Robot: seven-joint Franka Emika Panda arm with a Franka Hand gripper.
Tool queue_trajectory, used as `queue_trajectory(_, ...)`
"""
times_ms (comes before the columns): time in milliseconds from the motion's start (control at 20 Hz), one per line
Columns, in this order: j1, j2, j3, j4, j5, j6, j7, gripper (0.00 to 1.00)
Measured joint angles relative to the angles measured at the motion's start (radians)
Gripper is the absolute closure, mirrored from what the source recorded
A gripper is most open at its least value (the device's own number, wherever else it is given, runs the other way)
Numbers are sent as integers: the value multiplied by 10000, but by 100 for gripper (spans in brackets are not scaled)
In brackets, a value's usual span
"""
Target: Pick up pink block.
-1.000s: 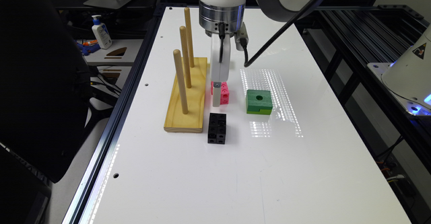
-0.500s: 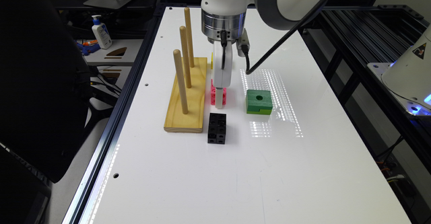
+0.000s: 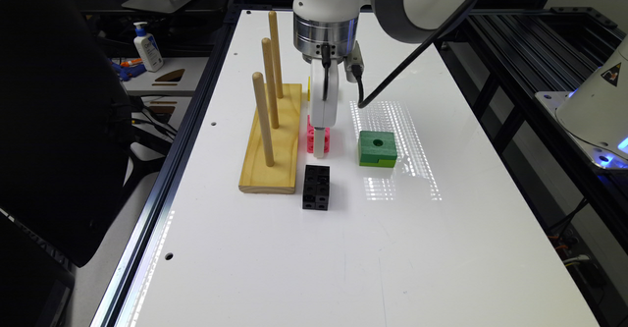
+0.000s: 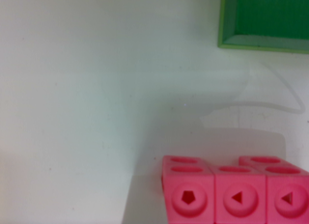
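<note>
Gripper: in the exterior view we see the gripper (image 3: 319, 149) lowered to the table, its white body directly in front of the pink block (image 3: 312, 139). We cannot tell how far it is open or whether it touches or holds the block; the wrist view gives us no sight of it.

Left of table: we note a dark chair (image 3: 54, 121) at the exterior view's left, and beyond it a side surface with a white pump bottle (image 3: 147, 47).

Peg stand: a light wooden base (image 3: 274, 143) with three upright dowels stands on the table just beside the pink block, on the exterior view's left of it.

Pink block: it lies flat on the table between the wooden base and the green block (image 3: 377, 149), with the black block (image 3: 316, 187) nearer the camera and apart from it.

Pink block axis: in the wrist view we see the pink block (image 4: 231, 192) as a row of joined cubes with holes in their faces. In the exterior view its long axis appears to run away from the camera, roughly parallel to the wooden base; the gripper covers much of it, so we hold this loosely.

Surface: we record a glossy white table (image 3: 343, 248), with light reflections near the green block.

Right of table: black framed rails and a white machine housing (image 3: 596, 106).
</note>
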Motion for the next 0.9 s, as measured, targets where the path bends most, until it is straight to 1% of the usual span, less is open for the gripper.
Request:
queue_trajectory(100,0,-20,0,0,0,-2,0,100)
queue_trajectory(200,-1,-229,0,1,0,-131,0,100)
queue_trajectory(350,-1,-849,0,-10,0,-752,0,100)
queue_trajectory(450,0,-1156,1,-23,0,-1088,0,100)
queue_trajectory(700,-1,-1598,2,-27,0,-1491,0,100)
queue_trajectory(900,0,-2179,5,-29,0,-2078,0,100)
